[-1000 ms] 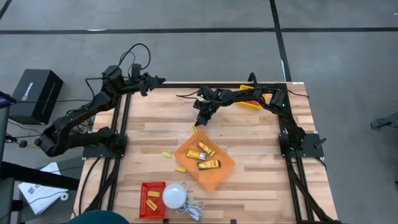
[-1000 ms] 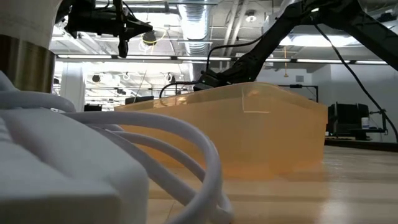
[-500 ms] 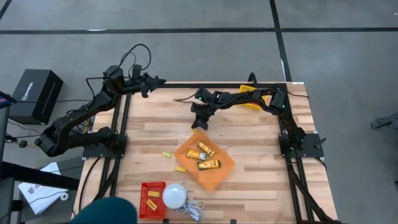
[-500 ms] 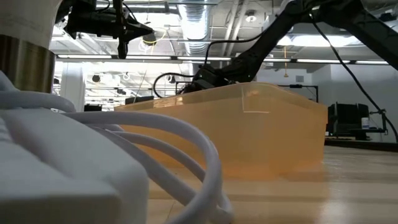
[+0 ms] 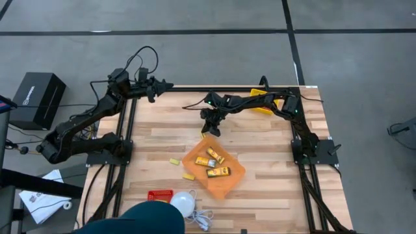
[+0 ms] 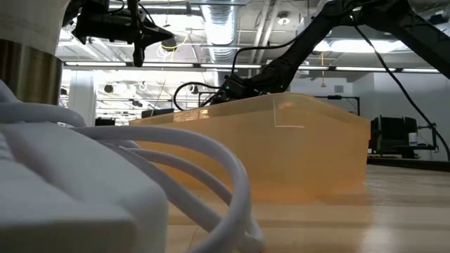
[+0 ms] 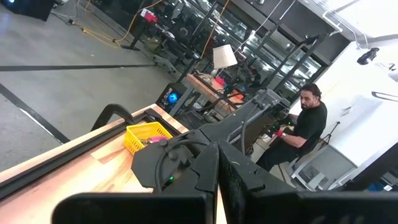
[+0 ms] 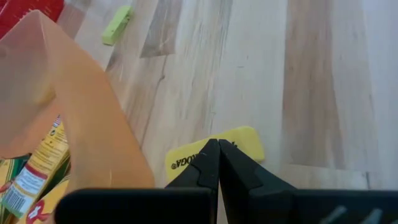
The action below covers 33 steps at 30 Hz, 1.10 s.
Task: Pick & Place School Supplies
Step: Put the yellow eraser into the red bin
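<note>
A wooden table (image 5: 260,140) holds an orange bin (image 5: 229,183) with three packets (image 5: 214,162) inside. Above the bin's far corner, the right gripper (image 5: 209,132) hangs with fingers pressed together over a small yellow block (image 8: 214,149) (empty-handed). The left gripper (image 5: 168,84), also pressed together, waits at the far-left corner.

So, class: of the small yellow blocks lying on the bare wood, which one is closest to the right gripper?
The yellow block just off the orange bin's far corner: the shut right gripper hovers right over it. The other two lie left of the bin.
</note>
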{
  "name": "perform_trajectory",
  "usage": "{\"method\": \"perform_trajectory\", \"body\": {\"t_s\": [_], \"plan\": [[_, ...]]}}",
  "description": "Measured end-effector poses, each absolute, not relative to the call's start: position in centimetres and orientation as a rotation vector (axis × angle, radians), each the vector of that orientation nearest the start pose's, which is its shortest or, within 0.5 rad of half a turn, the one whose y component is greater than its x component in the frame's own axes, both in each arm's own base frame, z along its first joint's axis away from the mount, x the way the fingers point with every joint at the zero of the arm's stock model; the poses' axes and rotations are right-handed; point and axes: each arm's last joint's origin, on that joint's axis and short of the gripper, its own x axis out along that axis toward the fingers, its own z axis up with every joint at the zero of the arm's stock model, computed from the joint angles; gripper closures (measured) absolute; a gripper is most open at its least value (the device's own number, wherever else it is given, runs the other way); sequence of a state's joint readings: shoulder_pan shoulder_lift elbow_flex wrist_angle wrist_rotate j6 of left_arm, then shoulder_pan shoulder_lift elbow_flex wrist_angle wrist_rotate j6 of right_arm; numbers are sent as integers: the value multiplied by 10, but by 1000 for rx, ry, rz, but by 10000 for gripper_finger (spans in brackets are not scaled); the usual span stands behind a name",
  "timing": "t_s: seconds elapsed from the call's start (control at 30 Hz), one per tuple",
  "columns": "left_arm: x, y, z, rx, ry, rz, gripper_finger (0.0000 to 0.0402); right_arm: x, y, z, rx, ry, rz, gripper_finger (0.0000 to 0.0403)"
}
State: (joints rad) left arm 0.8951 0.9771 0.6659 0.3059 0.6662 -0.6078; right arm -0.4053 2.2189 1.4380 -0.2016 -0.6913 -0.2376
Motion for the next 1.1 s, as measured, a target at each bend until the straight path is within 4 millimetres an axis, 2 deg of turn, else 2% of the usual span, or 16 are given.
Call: {"method": "perform_trajectory", "body": {"t_s": [0.33,1.1], "plan": [[148,156,303,-609,-62,224,402,420,-151,98,277,810,412,403],[148,156,300,-629,-36,232,402,395,-178,89,314,915,374,403]]}}
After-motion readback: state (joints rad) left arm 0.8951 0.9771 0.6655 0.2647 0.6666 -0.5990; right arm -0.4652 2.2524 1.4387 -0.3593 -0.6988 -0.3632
